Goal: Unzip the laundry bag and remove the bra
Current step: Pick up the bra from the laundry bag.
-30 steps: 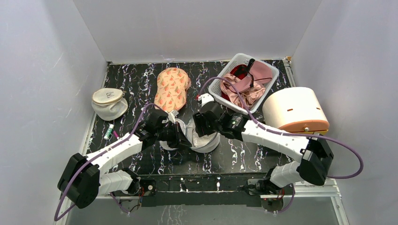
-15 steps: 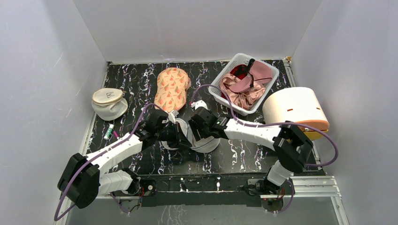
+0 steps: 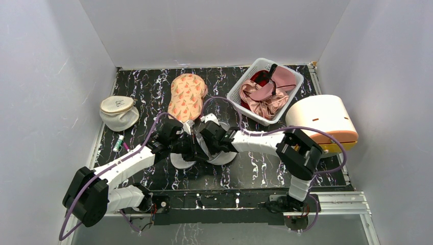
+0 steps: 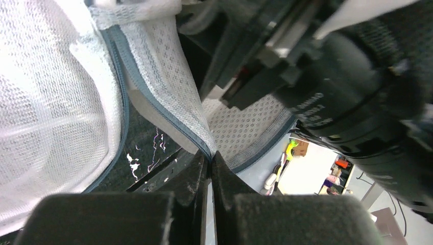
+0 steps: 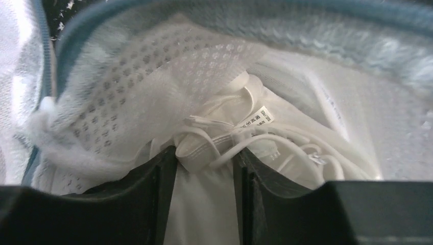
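Here we find the laundry bag (image 3: 224, 156) at the lower middle of the overhead frame, lying on the black marbled table (image 3: 265, 164) and hemmed in by both wrists. The left gripper (image 4: 209, 159) is clenched on the bag's zip edge (image 4: 168, 109). Its two fingers are pressed together at the bottom centre of the left wrist view, and the mesh runs up and to the upper left from that pinch.

The bag's mouth gapes, and the right gripper (image 5: 204, 171) is inside it. At the middle of the right wrist view sits the bra (image 5: 240, 133): white cloth, thin looping straps and a small printed label (image 5: 259, 118). The right fingers (image 5: 158, 189) stand partly apart with the bra's white cloth filling the gap between them. We cannot tell whether they press on it or merely straddle it.

In the overhead view, well apart from the bag:
- a second mesh pouch (image 3: 118, 113) at the left
- a peach-patterned piece (image 3: 187, 94) at the upper middle
- a white basket (image 3: 244, 79) at the upper right, holding a pink satin garment (image 3: 265, 97) and a red cloth (image 3: 260, 77)
- a cream drum (image 3: 319, 118) at the right
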Motion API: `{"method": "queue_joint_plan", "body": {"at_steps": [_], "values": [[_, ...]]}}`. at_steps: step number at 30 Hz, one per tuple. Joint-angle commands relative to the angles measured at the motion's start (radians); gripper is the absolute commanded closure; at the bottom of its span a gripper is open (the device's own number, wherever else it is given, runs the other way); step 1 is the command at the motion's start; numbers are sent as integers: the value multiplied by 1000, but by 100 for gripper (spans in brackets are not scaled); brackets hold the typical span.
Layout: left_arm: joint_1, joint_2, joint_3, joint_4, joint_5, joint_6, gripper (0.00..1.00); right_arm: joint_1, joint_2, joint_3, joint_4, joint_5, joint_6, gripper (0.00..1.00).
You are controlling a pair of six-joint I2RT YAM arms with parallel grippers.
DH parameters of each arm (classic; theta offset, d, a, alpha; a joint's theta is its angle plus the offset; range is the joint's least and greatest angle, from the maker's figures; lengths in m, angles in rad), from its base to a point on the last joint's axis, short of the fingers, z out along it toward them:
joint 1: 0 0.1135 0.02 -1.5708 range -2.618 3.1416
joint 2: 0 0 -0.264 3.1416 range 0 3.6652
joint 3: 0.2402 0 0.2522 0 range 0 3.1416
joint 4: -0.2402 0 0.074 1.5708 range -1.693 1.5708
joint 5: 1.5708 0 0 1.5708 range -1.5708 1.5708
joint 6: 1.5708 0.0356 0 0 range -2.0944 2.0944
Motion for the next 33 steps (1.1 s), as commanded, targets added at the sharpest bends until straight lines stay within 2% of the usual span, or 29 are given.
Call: {"method": "queue_joint_plan", "body": {"at_steps": [1,7,16,25,33], "values": [[-5,-9,6,-13,21,6,100,16,43,19,47,51,2,63],[-4,-6,-4,-10,18,5,100,22,-69,15,28,28,32,87],[-4,2,6,-12,20,13,100,22,-301,-65,82,-93,74,100],[-4,18,12,-4,27,13,100,22,-476,-74,126,-153,133,100],[-4,17,10,-8,25,15,100,22,-586,2,138,-212,172,100]]}}
